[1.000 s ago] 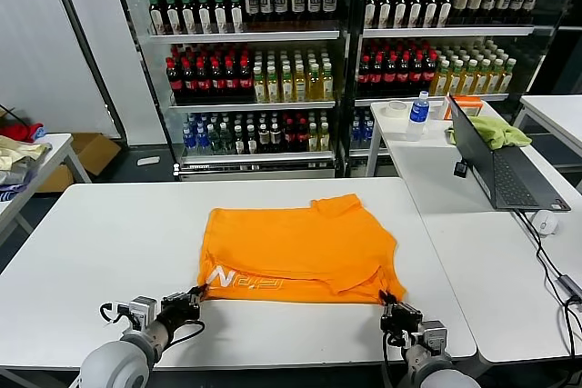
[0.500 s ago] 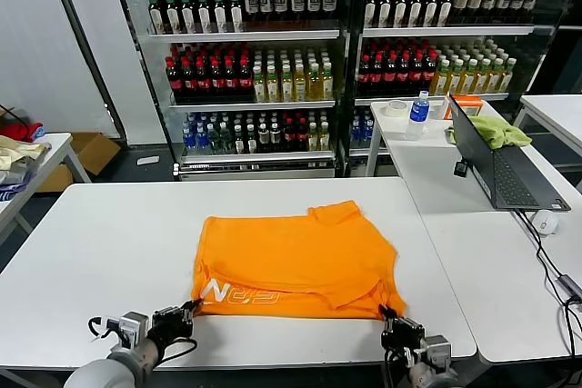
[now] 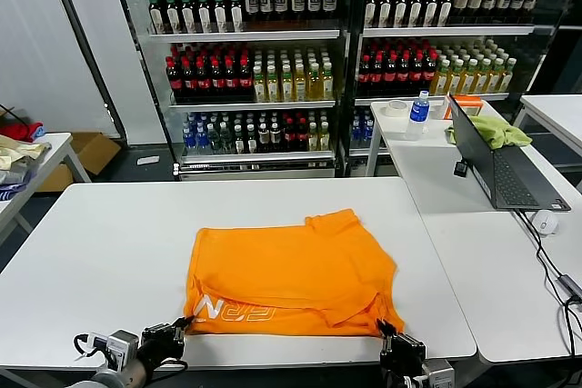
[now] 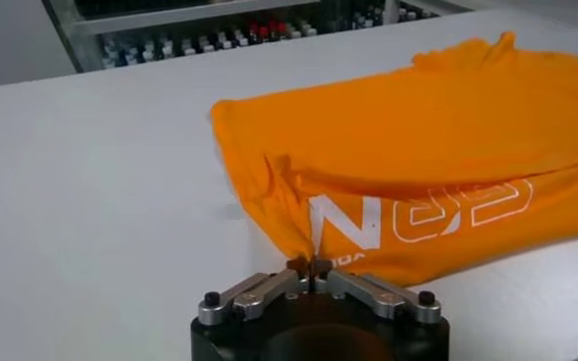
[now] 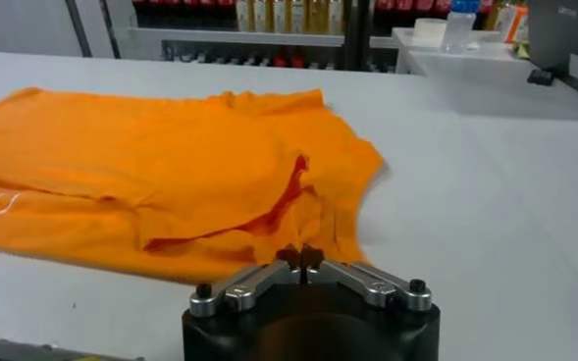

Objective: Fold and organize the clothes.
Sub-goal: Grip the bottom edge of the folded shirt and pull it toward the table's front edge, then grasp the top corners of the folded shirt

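The orange T-shirt lies folded on the white tabletop — its near corners pinched by the left tool and right tool. A laptop, mouse and yellow-green cloth sit well apart on the right.

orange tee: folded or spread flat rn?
Partly folded. The orange T-shirt lies doubled on the white table, layers overlapping; left gripper and right gripper pinch its near corners.
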You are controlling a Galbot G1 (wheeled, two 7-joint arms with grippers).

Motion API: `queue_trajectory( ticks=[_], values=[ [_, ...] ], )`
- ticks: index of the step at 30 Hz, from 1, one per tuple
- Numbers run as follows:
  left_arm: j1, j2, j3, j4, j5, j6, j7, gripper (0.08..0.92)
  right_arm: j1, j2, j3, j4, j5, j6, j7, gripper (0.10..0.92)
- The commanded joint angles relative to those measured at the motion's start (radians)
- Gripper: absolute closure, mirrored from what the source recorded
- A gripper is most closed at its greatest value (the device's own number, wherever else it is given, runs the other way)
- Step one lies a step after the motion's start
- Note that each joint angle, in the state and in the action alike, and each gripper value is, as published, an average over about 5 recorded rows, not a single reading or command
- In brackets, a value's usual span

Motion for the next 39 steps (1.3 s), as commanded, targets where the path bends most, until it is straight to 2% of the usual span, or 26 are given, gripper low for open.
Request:
queue_trajectory(
  ticks=[1, 9, 12, 16, 21, 26, 34, 39],
  values=[
    [0.088, -0.010, -0.031, -0.034, 0.091, -0.003, 0.009, 0.920, -0.036, 0.001, 0.003, 0.021, -0.028, 0.014, -0.003, 0.911],
    [0.125, -0.015, -0.051, -0.037, 0.182, -0.002, 0.041, 0.914, -0.052, 0.005, 0.003, 0.029, -0.049, 0.025, 0.002, 0.911],
    [0.114, -0.015, -0.057, -0.035, 0.174, -0.002, 0.042, 0.863, -0.067, 0.001, 0.010, 0.038, -0.079, 0.035, -0.002, 0.911],
    [0.098, -0.012, -0.069, -0.059, 0.138, -0.002, 0.046, 0.746, -0.087, -0.005, 0.017, 0.058, -0.105, 0.061, -0.020, 0.894],
    [0.061, -0.003, -0.101, -0.114, 0.057, -0.012, 0.039, 0.607, -0.087, -0.028, 0.057, 0.124, -0.080, 0.058, -0.028, 0.768],
    [-0.028, 0.011, -0.104, -0.105, -0.106, -0.110, -0.020, 0.460, 0.001, -0.062, 0.101, 0.133, -0.011, 0.039, -0.015, 0.620],
    [-0.209, 0.036, -0.024, 0.040, -0.148, -0.180, -0.022, 0.233, 0.379, -0.055, 0.018, -0.064, 0.146, -0.063, 0.061, 0.395],
    [-0.326, 0.047, 0.044, 0.131, -0.164, -0.183, -0.015, 0.180, 0.570, -0.037, -0.054, -0.217, 0.183, -0.094, 0.077, 0.254]
  ],
)
